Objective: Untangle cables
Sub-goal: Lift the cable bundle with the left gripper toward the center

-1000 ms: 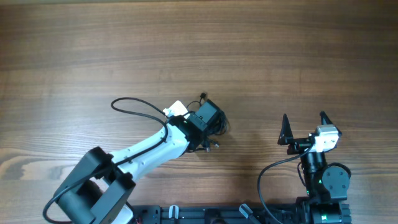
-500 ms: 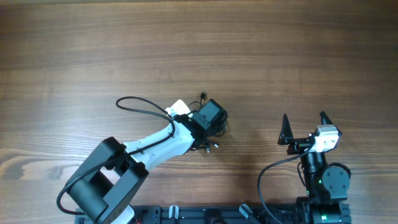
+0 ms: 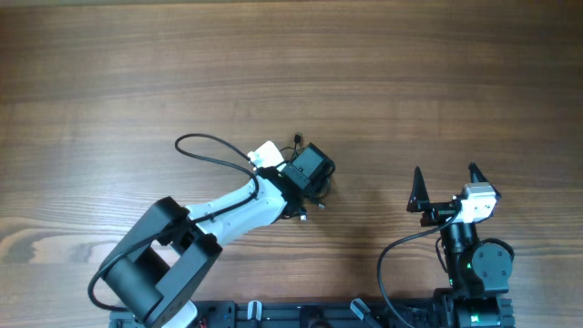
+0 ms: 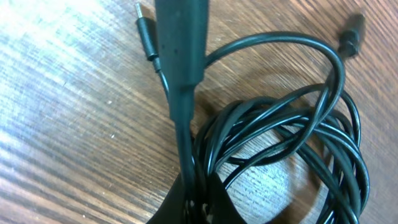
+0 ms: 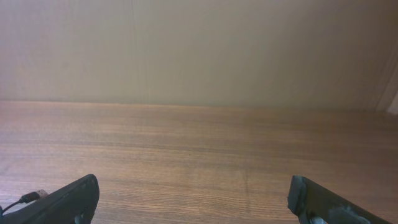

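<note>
The cables (image 4: 292, 124) lie as a loose coil of thin black wire on the wooden table, filling the right of the left wrist view. One small plug (image 4: 146, 34) points up-left and another plug end (image 4: 353, 34) sits at the top right. A thicker black moulded piece (image 4: 180, 50) runs down into my left gripper (image 4: 198, 208), which is shut on the cable strands. From overhead the left gripper (image 3: 311, 171) covers most of the cables; only short tips (image 3: 298, 142) show. My right gripper (image 3: 446, 187) stands open and apart at the right, holding nothing (image 5: 196, 199).
The left arm's own thicker black cable (image 3: 205, 146) loops over the table behind the wrist. The right arm's cable (image 3: 392, 264) curves beside its base. A black rail (image 3: 301, 314) runs along the table's front edge. A plain wall stands beyond the table (image 5: 199, 50).
My left gripper has shut on the cable strands and the left arm has shifted a little to the right. The right arm has not moved.
</note>
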`<state>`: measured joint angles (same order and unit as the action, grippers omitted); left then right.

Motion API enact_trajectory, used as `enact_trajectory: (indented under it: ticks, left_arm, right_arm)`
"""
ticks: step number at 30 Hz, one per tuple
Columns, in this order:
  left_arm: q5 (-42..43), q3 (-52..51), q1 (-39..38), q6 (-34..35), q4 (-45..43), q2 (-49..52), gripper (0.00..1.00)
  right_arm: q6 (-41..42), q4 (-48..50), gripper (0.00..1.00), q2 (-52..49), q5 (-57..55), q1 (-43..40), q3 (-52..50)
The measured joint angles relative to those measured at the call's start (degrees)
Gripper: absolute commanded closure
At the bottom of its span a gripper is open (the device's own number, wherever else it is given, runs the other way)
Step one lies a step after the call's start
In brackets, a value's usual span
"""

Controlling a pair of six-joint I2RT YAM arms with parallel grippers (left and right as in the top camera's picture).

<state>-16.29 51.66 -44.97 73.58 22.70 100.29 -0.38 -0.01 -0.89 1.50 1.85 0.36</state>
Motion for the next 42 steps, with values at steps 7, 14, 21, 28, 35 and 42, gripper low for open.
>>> enact_trajectory:
  ticks: [7, 14, 21, 28, 35, 42]
  left_arm:
    - [-0.2, -0.1, 0.0, -32.8, 0.2, -23.2, 0.96]
    - [-0.4, -0.1, 0.0, -51.1, 3.1, -34.7, 0.96]
    - [2.4, -0.1, 0.0, -58.5, 4.8, -36.2, 0.96]
    - [10.2, -0.1, 0.0, -65.9, 4.7, -39.3, 0.96]
    - [10.2, -0.1, 0.0, -66.5, 5.4, -42.8, 0.96]
    - [10.2, -0.1, 0.0, -66.7, 5.5, -42.8, 0.96]
  right_arm:
    - [0.0, 0.0, 0.0, 0.0, 0.0, 0.0, 0.0]
    - [0.0, 0.0, 0.0, 0.0, 0.0, 0.0, 0.0]
    - [0.0, 0.0, 0.0, 0.0, 0.0, 0.0, 0.0]
    - [5.3, 3.0, 0.0, 0.0, 5.7, 0.0, 0.0]
    - [21.7, 5.3, 0.0, 0.0, 18.8, 0.0, 1.1]
    - [17.9, -15.0, 0.0, -11.0, 23.0, 0.0, 21.4]
